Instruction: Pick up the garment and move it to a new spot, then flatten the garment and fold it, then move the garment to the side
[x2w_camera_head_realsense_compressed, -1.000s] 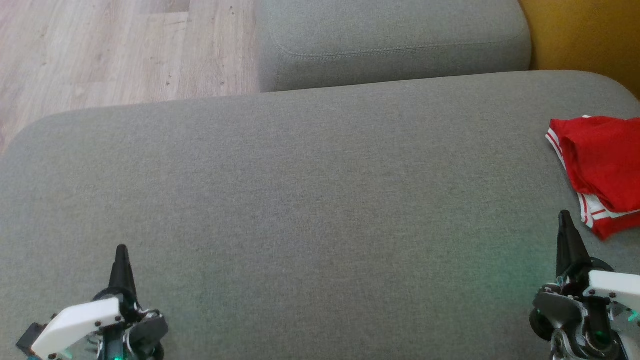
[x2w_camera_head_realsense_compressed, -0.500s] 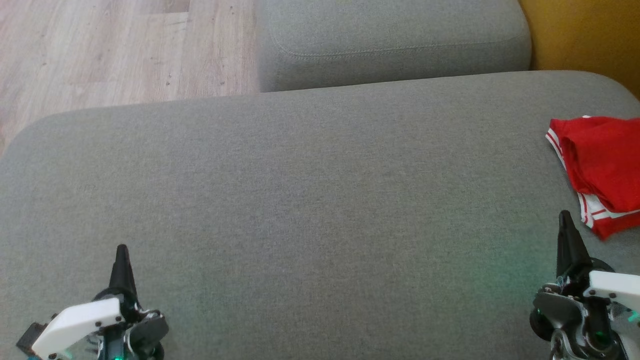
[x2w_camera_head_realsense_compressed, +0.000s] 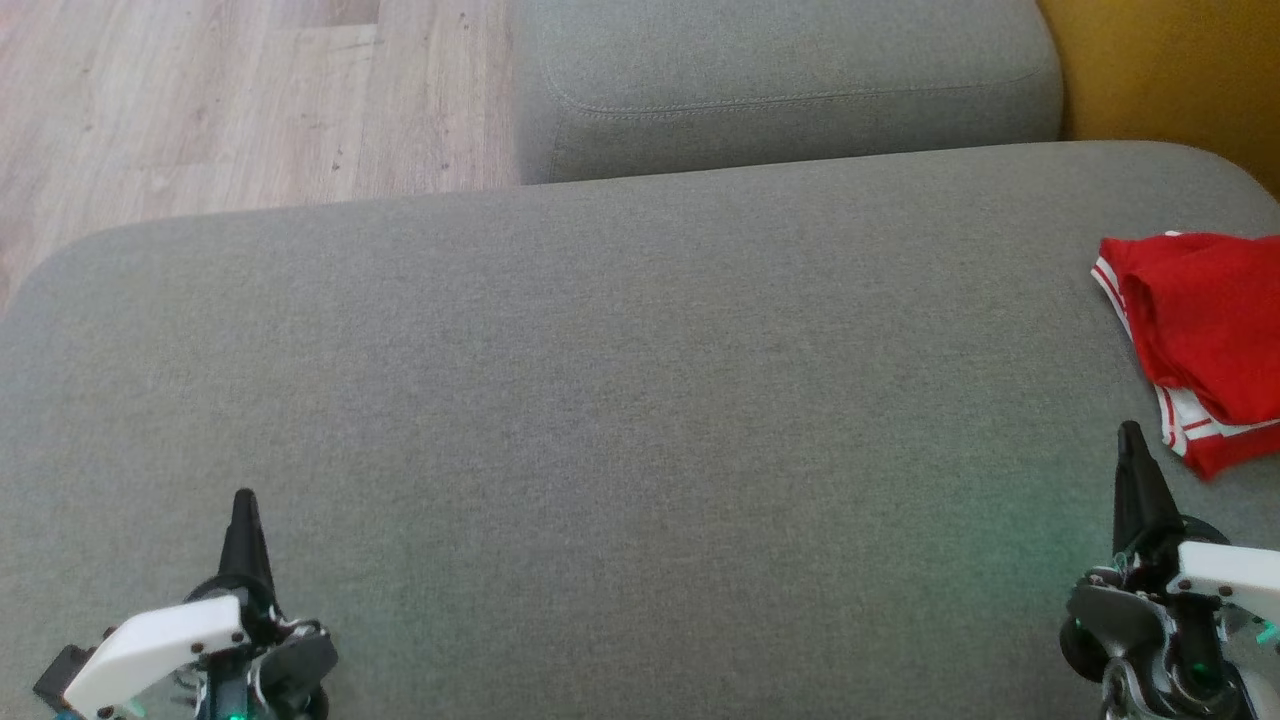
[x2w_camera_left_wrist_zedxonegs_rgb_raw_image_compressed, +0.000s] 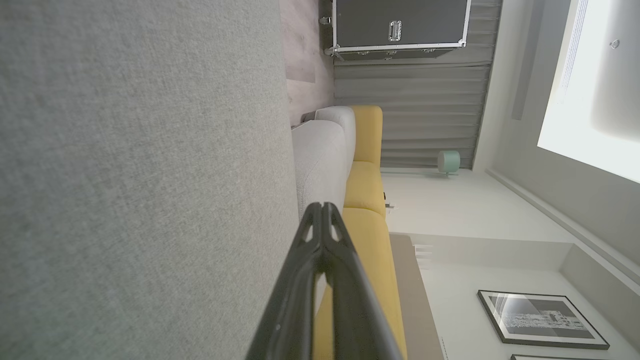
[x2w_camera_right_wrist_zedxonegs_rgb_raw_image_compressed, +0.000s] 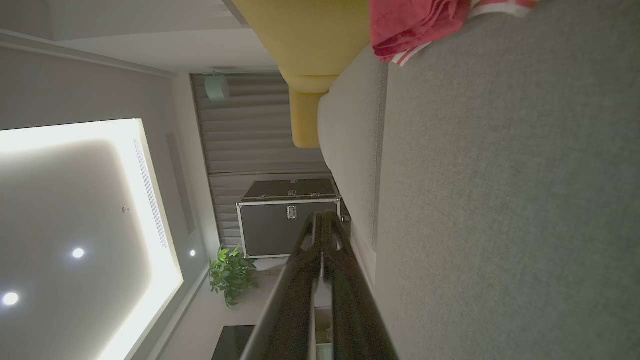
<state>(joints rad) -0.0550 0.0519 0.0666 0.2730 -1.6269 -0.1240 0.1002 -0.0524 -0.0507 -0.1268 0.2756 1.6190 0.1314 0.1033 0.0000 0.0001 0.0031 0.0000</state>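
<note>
The red, white-striped garment (x2w_camera_head_realsense_compressed: 1205, 330) lies folded at the right edge of the grey sofa cushion (x2w_camera_head_realsense_compressed: 600, 400), just beyond the right tool (x2w_camera_head_realsense_compressed: 1130, 432). That tool and the left tool (x2w_camera_head_realsense_compressed: 243, 497) are both closed and empty. A shallow pinch could catch only one layer and drag the garment off the edge.

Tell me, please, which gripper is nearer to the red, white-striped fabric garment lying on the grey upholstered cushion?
Right. The right gripper is just beside the red garment's near hem, apart from it; the left gripper is far across the grey cushion, at the opposite side.
</note>
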